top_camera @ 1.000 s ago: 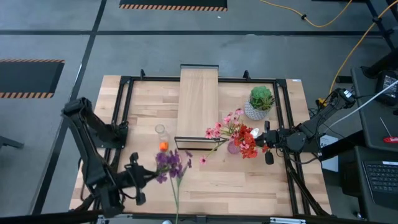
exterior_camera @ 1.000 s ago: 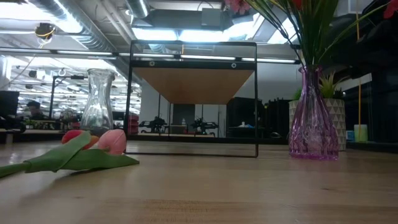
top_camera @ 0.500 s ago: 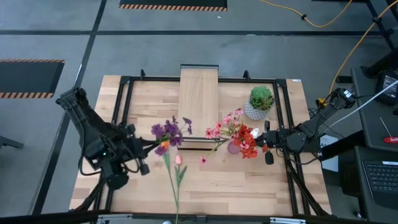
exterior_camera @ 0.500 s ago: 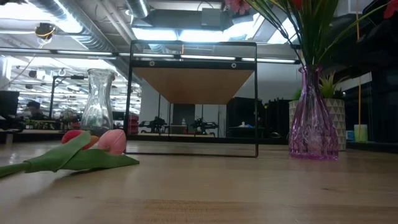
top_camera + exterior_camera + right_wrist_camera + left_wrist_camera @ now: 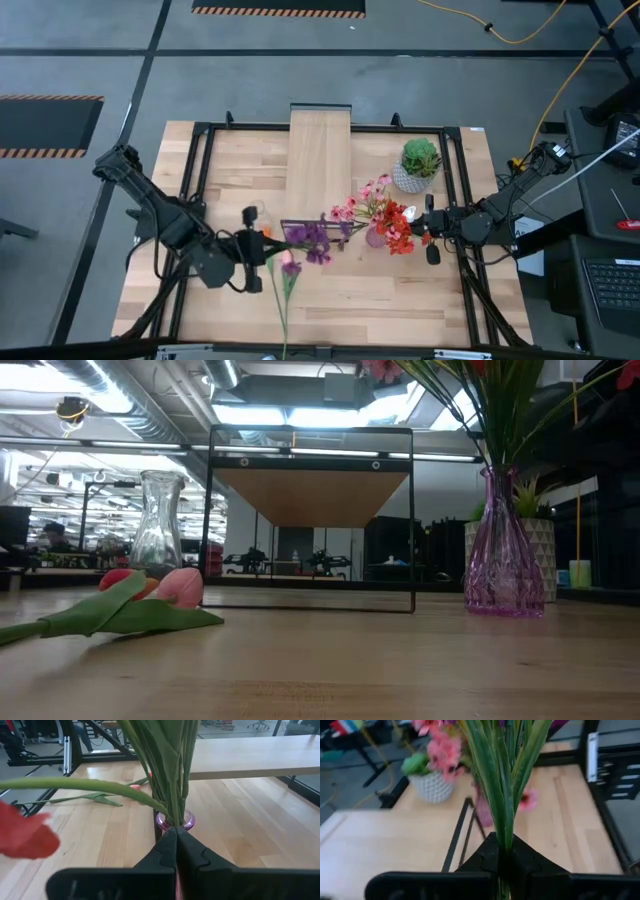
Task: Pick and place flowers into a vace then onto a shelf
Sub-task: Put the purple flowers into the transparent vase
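Observation:
My left gripper (image 5: 266, 259) is shut on the purple flower (image 5: 312, 240), which is lifted between the clear vase (image 5: 253, 213) and the shelf's near end (image 5: 318, 228). An orange tulip (image 5: 265, 233) and a pink tulip (image 5: 288, 258) lie flat on the table near the clear vase. The purple vase (image 5: 375, 238) stands upright on the table and holds pink blossoms (image 5: 362, 203) and red blooms (image 5: 398, 228). My right gripper (image 5: 175, 833) is shut right in front of that vase's neck (image 5: 175, 821). My left gripper pinches the purple flower's green stem and leaves (image 5: 503, 837) between its two fingers, well below the cluster. The flower is lifted clear of the table and reaches from the fingers toward the table's right. My right gripper's shut fingertips stand at the purple vase's neck; I cannot tell whether they touch it.
The long wooden shelf (image 5: 320, 165) runs from the table's far edge to its middle. A round green plant in a white pot (image 5: 418, 165) stands at the far right. Black frame rails (image 5: 200, 180) border the table. Bare wood lies along the near edge.
My left gripper has risen and gone toward the table's right with the purple flower, rolling as it went. The purple cluster first swung toward the far edge, then came to the right, and now hangs off the shelf's near end. The tulips and both vases have stayed put.

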Motion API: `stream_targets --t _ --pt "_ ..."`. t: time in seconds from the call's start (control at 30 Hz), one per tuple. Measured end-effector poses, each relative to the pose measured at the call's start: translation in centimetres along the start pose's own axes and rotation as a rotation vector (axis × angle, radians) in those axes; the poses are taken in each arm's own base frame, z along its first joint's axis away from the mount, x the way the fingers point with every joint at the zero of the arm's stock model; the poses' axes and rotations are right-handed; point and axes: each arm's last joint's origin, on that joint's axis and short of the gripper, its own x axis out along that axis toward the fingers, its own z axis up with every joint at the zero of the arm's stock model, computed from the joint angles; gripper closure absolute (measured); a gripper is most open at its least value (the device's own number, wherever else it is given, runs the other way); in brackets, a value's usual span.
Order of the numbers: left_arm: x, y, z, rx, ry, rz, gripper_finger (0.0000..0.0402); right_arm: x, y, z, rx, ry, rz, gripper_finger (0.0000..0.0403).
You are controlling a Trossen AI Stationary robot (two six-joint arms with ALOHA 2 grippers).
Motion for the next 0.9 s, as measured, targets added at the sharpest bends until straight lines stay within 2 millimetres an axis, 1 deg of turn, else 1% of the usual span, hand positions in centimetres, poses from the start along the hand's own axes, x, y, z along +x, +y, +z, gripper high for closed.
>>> stream_targets --t 0.1,0.2,0.27,0.4,0.53,0.67,0.77,0.9 --pt "0.9 0.3 0.3 0.006 -0.037 -0.022 0.0393 0.0 0.0 0.0 0.001 0.0 0.0 0.0401" --pt "2.3 0.3 -1.0 0.04 -0.085 -0.025 0.0393 0.0 0.0 -0.1 -0.003 0.008 0.009 0.0401" --pt "2.5 0.5 -1.8 0.059 -0.141 -0.017 0.0393 0.0 0.0 -0.1 0.0 0.014 0.015 0.0401" --pt "1.1 1.9 -2.3 0.031 -0.269 -0.049 0.0393 0.2 0.1 -0.3 0.022 0.031 0.01 0.0401" --pt "-0.6 3.7 -3.5 -0.002 -0.356 -0.051 0.0393 0.3 0.2 -0.6 0.015 0.049 0.003 0.0401" --pt "-0.8 5.8 -5.9 -0.015 -0.365 0.022 0.0393 0.5 0.3 -0.7 0.004 0.06 -0.008 0.0401" --pt "-0.9 6.9 -7.5 -0.01 -0.389 0.049 0.0393 0.5 0.3 -0.8 -0.001 0.065 -0.009 0.0401" --pt "-1.5 8.4 -8.8 0.011 -0.473 0.084 0.0393 0.5 0.3 -0.8 -0.002 0.063 -0.009 0.0401"
